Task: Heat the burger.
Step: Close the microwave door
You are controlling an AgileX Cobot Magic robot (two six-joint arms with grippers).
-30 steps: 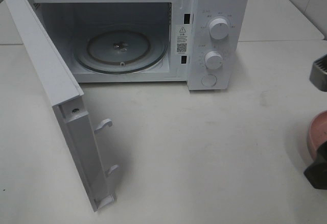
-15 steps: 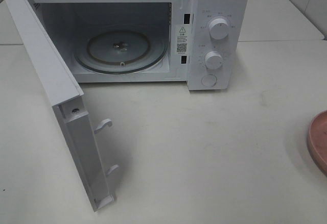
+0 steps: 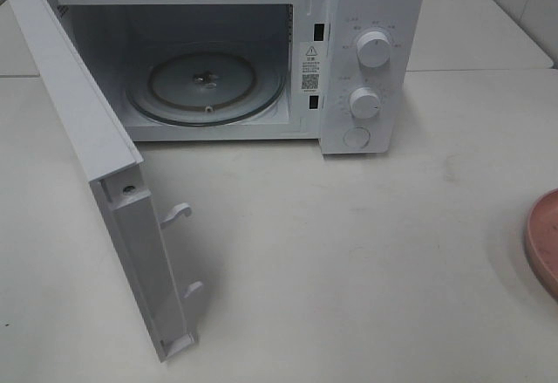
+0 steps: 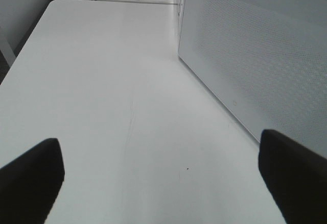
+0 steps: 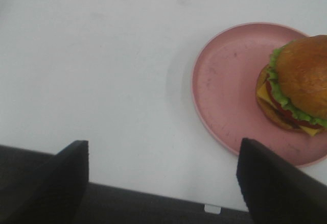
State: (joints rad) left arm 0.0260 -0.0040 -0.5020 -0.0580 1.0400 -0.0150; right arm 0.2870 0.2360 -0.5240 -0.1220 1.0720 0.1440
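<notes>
Right gripper (image 5: 163,183): jaws spread wide, nothing between them; the two dark fingers (image 5: 268,183) stand at the lower corners of the right wrist frame, above bare tabletop.
Left gripper (image 4: 163,173): jaws spread wide and empty; fingers at the lower left and lower right of the left wrist frame, over bare table, with the microwave's open door filling the upper right.
Burger (image 5: 295,83): sits on the pink plate (image 5: 230,91) at the right edge of the right wrist frame, partly cut off; glossy brown bun, green lettuce, yellow cheese and red tomato visible; apart from both fingers.
Plate in the high view: only a pink sliver at the right edge, lower half; burger not seen there.
Microwave (image 3: 370,17): top centre of the high view, two round knobs on its right panel.
Door (image 3: 96,165): swung fully open toward the lower left.
Turntable (image 3: 207,82): glass, bare, inside the cavity.
Table (image 3: 349,252): white.
</notes>
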